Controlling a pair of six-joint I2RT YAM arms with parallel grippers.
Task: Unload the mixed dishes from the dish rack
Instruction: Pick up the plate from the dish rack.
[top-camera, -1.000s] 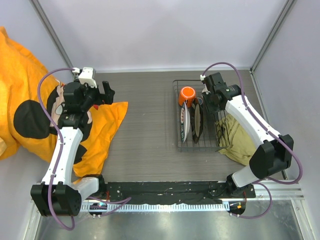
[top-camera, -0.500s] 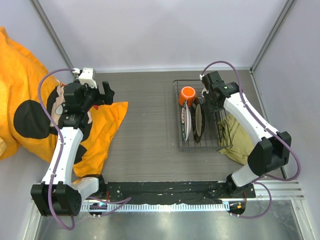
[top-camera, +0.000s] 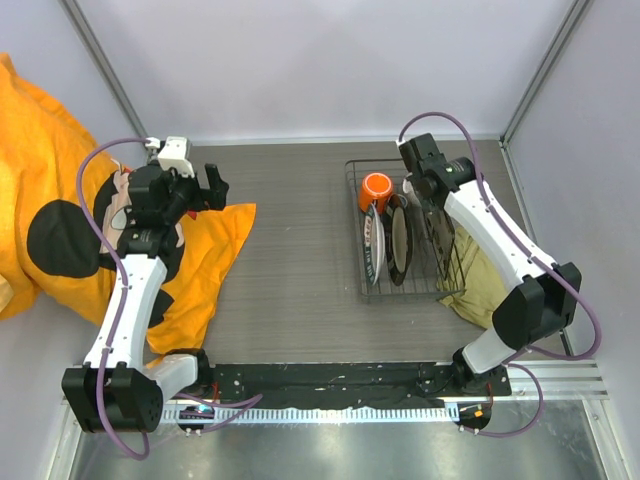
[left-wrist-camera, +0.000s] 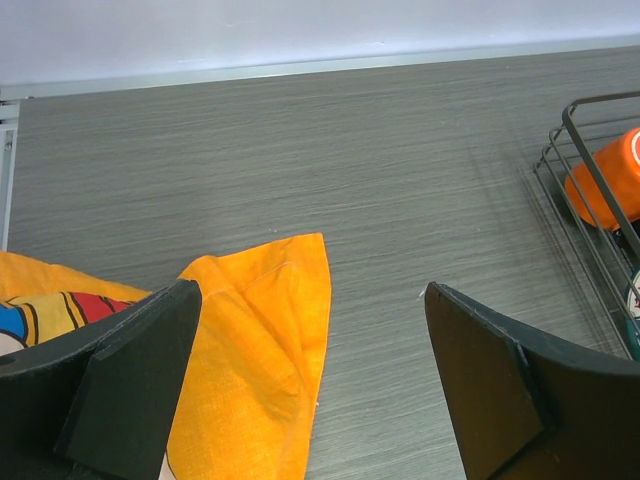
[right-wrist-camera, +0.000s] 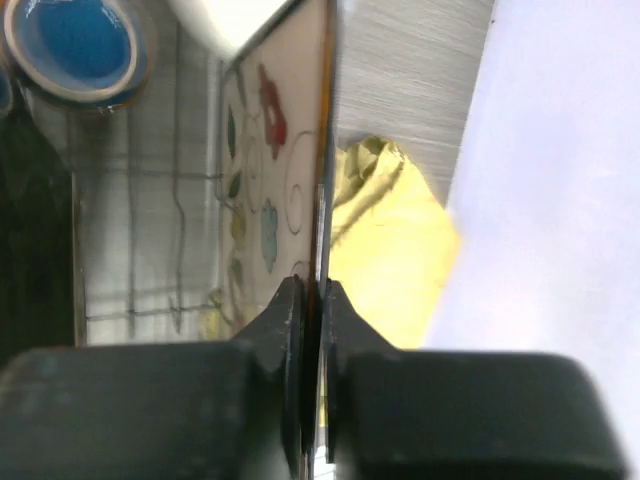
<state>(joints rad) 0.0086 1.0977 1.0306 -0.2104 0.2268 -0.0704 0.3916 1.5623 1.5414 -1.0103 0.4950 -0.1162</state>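
The dark wire dish rack (top-camera: 400, 292) stands at the right of the table. In it are an orange mug (top-camera: 375, 188), two round plates on edge (top-camera: 400, 243), and a square cream plate with flower swirls (right-wrist-camera: 270, 180). My right gripper (right-wrist-camera: 315, 300) is shut on the upper edge of that square plate, at the rack's far right (top-camera: 428, 192). A small dark-blue cup (right-wrist-camera: 75, 45) and the rim of a white bowl (right-wrist-camera: 230, 20) show beyond it. My left gripper (left-wrist-camera: 315, 385) hangs open over the orange cloth (left-wrist-camera: 250, 340), far left of the rack, holding nothing.
An olive cloth (top-camera: 480, 275) lies under and to the right of the rack, against the right wall. The large orange cloth (top-camera: 60, 230) with a cartoon print covers the left side of the table. Bare grey tabletop (top-camera: 295, 240) lies between cloth and rack.
My right gripper has closed onto the edge of the square plate, and its arm has shifted slightly toward the back of the rack. The left arm has not moved.
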